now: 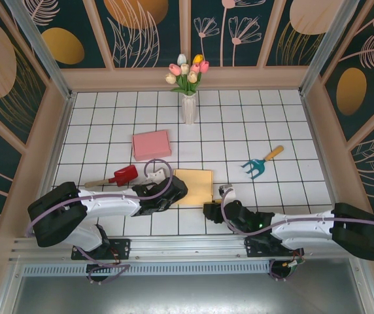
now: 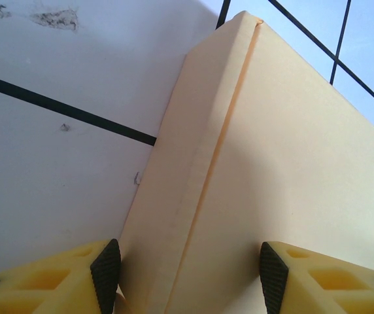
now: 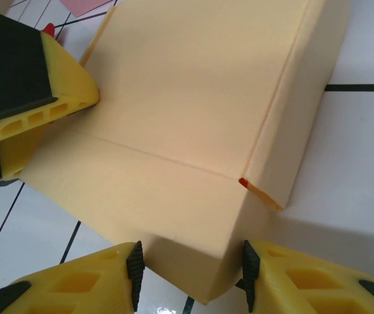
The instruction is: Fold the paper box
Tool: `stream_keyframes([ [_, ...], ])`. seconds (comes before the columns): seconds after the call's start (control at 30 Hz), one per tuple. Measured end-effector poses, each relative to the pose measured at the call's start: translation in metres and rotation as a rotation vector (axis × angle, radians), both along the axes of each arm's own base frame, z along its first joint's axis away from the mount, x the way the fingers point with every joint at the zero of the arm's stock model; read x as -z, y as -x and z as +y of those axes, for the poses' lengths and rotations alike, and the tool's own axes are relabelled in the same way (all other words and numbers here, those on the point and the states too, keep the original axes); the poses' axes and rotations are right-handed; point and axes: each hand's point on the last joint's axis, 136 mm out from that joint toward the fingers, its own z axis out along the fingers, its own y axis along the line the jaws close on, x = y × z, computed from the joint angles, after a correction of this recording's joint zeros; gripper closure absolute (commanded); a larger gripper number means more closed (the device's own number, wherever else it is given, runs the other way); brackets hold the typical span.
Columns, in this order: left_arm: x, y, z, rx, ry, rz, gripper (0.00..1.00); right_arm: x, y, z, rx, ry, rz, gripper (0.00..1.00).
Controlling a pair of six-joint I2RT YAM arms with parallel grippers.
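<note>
From above, the paper box lies on the white tiled table just ahead of my two bases, with my left gripper at its left edge and my right gripper at its near right corner. The pink box, red shovel and blue rake lie apart from it and play no part here. Through my left wrist camera, the left gripper has its jaws spread and straddles a corner of the paper box: one pad sits just beside the narrow side wall, the other over the broad top face, with no clear squeeze. Through my right wrist camera, the right gripper brackets the near corner of the paper box, with the pads close against both faces — I cannot tell whether they pinch or only rest there. My left gripper shows at the far side, and a small orange tab pokes out at the seam. I judge the box nearly shut, and the step in hand is closing that last side. The next move calls for one gripper to brace the box while the other eases the tab in — gently, since the paper walls will likely buckle.
</note>
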Motion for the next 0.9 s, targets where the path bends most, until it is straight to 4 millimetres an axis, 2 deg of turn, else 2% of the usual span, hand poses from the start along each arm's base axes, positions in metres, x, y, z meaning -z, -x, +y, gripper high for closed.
stream_keyframes([
  [0.9, 0.0001, -0.003, 0.0, -0.01, -0.002, -0.014, 0.41, 0.0049, -0.0063, -0.0077, 0.012, 0.037, -0.068, 0.61],
])
